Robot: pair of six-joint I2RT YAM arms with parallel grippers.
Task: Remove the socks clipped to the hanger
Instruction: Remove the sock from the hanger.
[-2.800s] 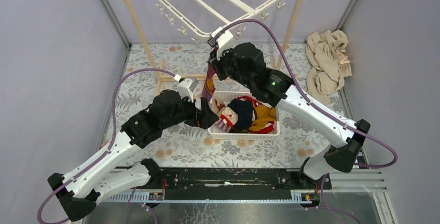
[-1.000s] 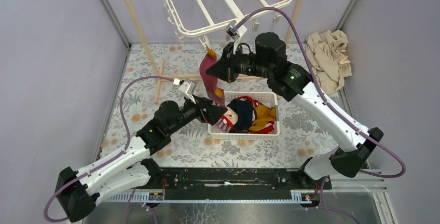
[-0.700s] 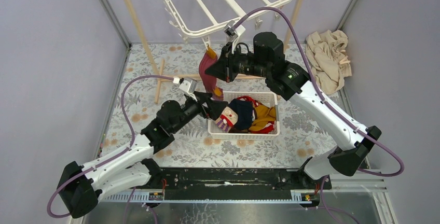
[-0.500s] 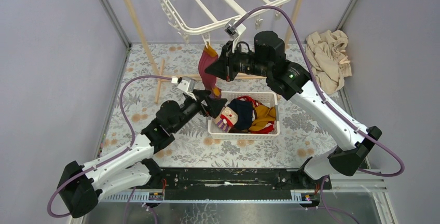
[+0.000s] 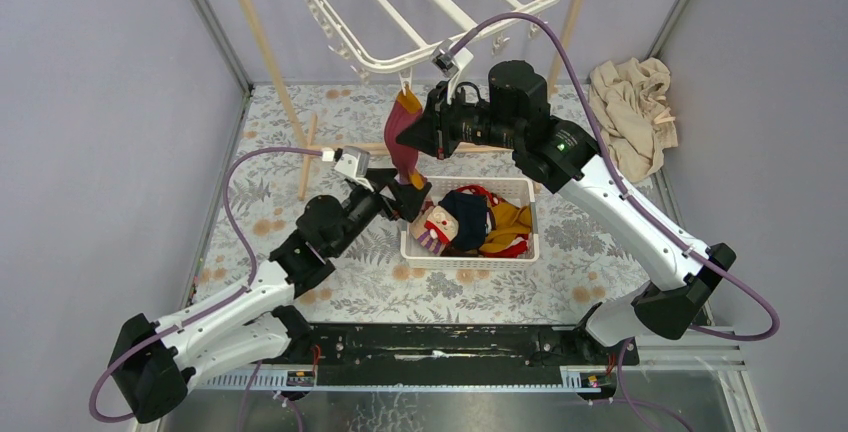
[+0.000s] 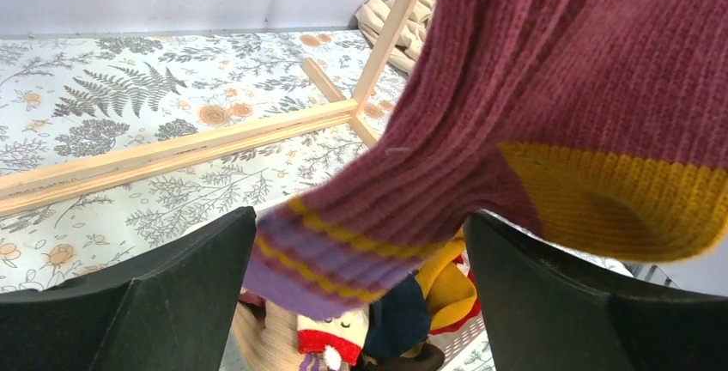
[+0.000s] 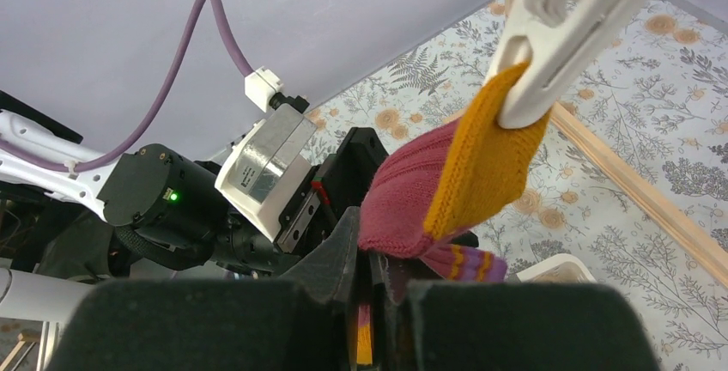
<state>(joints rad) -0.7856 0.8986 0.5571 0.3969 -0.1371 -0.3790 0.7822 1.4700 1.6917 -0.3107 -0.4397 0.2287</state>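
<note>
The left fingers (image 6: 163,285) have risen from the left rim of the basket (image 5: 470,254). They now stand spread wide, one on each side of the striped cuff of the maroon sock (image 6: 532,79), and are not closed on it. That sock hangs above the basket's far left corner. Its mustard end is pinched in a clip (image 7: 549,36) of the hanger (image 5: 400,56), while the right fingers (image 7: 330,264) stay nearly shut on its middle. In the basket already lie other socks (image 5: 485,220). The pull-off looks set up: probably the left closes on the cuff and the sock gets tugged free, though the hanger may swing.
</note>
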